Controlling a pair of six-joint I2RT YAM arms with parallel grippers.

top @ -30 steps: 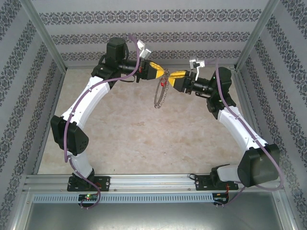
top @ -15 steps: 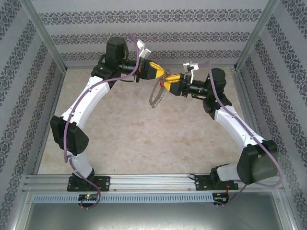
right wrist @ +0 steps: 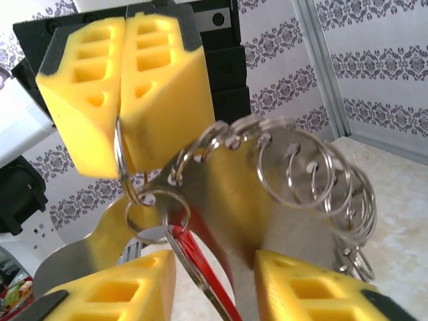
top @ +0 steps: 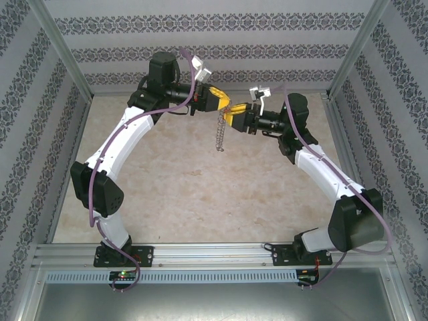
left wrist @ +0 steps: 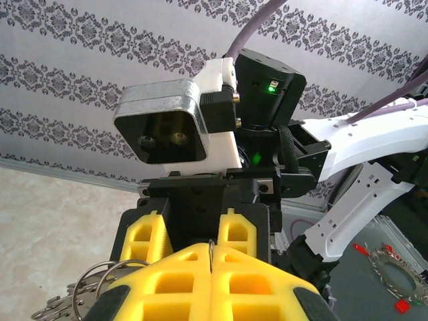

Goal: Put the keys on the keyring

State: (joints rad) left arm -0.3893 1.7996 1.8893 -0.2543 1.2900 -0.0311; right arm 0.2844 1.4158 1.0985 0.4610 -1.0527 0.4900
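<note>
My left gripper (top: 221,104) is held high over the far middle of the table, its yellow fingers (left wrist: 167,281) shut on the thin wire of the keyring (top: 219,136). The keyring's loop of small silvery rings dangles below it. My right gripper (top: 230,118) faces the left one, almost touching it. In the right wrist view the red key (right wrist: 195,259) hangs slanted from a small ring (right wrist: 158,211) on the loop wire. It lies between the right gripper's (right wrist: 210,271) two yellow fingers, which stand apart, and close to the left one (right wrist: 114,291).
Patterned walls and metal posts (top: 63,50) fence the beige table (top: 200,194). Both arms arch inward from their bases at the near rail (top: 207,253). In the left wrist view another loop of metal bits (left wrist: 394,279) with red pieces lies on a grey surface.
The right gripper has moved left, up against the left gripper, and its jaws have narrowed. The hanging loop now falls straighter and narrower. The left gripper has stayed put.
</note>
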